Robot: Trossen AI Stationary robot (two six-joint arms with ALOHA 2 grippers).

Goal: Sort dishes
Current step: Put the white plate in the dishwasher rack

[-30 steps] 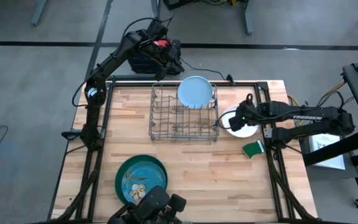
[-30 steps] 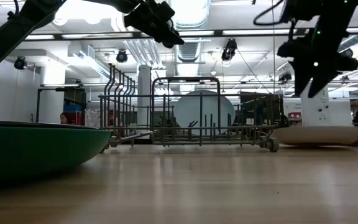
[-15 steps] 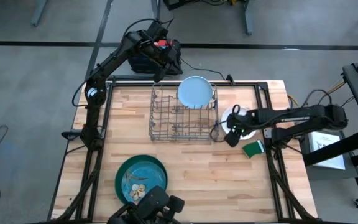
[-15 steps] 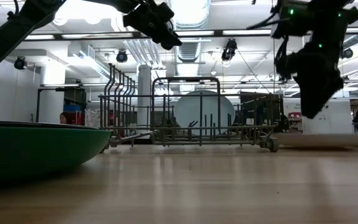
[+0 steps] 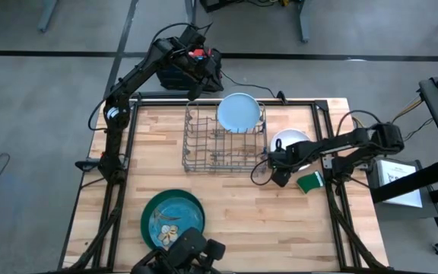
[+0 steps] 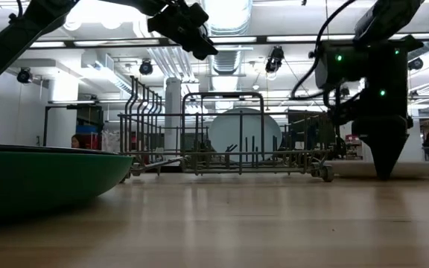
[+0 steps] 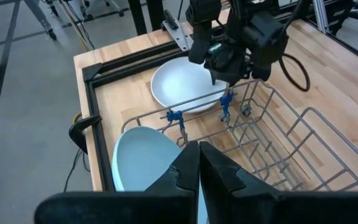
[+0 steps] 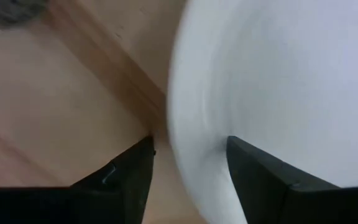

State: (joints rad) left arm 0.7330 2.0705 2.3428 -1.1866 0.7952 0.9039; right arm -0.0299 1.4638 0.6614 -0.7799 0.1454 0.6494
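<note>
Right gripper (image 5: pixel 274 169) is down at the tabletop just past the grey wire rack's (image 5: pixel 225 141) right end. In the wrist view we see its fingers (image 8: pixel 263 180) apart, straddling the near rim of the white plate (image 5: pixel 291 146); one finger is over the plate, the other over bare wood. Whether they touch the rim, we can't tell.

White plate lies flat on the table (image 5: pixel 226 202), face up, right of the rack. Pale blue plate (image 5: pixel 239 112) stands on edge in the rack's far right corner. Teal plate (image 5: pixel 174 221) w/ light motif sits inside the larger dark green plate (image 5: pixel 150 213), flat, near the front edge.

Left gripper (image 5: pixel 197 85) hangs beyond the table's far edge, fingers (image 7: pixel 185 171) pressed together, holding nothing.
</note>
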